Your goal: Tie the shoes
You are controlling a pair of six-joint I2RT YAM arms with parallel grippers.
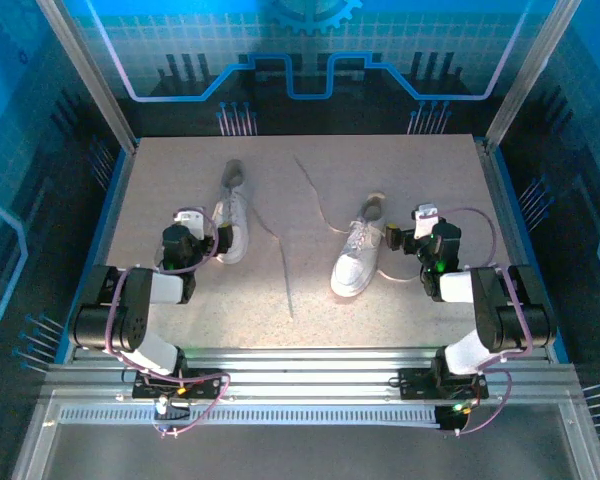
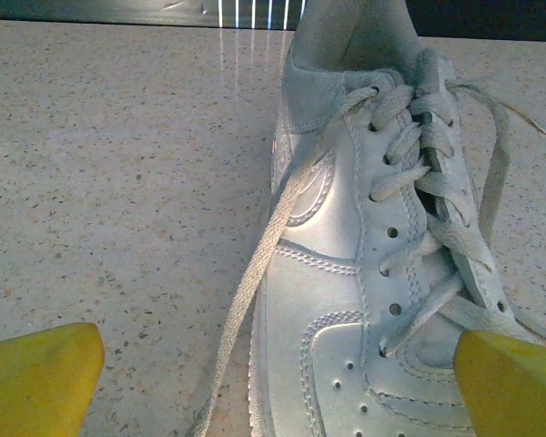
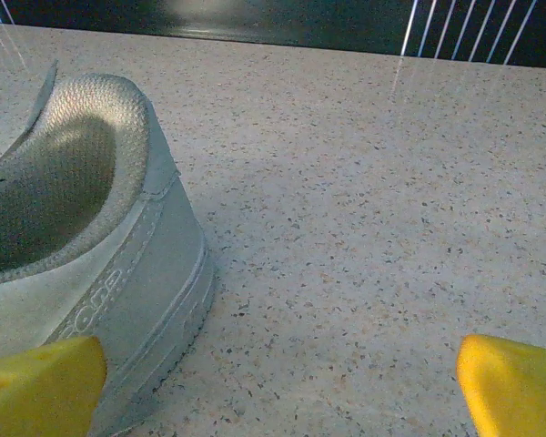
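Two white shoes lie untied on the speckled table. The left shoe (image 1: 231, 222) has its toe toward my left gripper (image 1: 221, 240), and its loose lace (image 1: 280, 268) trails toward the table's front. In the left wrist view this shoe (image 2: 364, 273) lies toward the right yellow fingertip; the left gripper (image 2: 273, 401) is open around its toe. The right shoe (image 1: 357, 256) lies just left of my right gripper (image 1: 392, 238). In the right wrist view its heel (image 3: 100, 255) sits by the left fingertip (image 3: 41, 382), and the right gripper (image 3: 278, 391) is open over bare table.
The right shoe's long lace (image 1: 315, 195) runs across the table toward the back. Metal rails (image 1: 300, 365) border the table's near edge, and frame posts (image 1: 90, 75) stand at the back corners. Loose laces lie on the tabletop (image 1: 300, 290) between the shoes.
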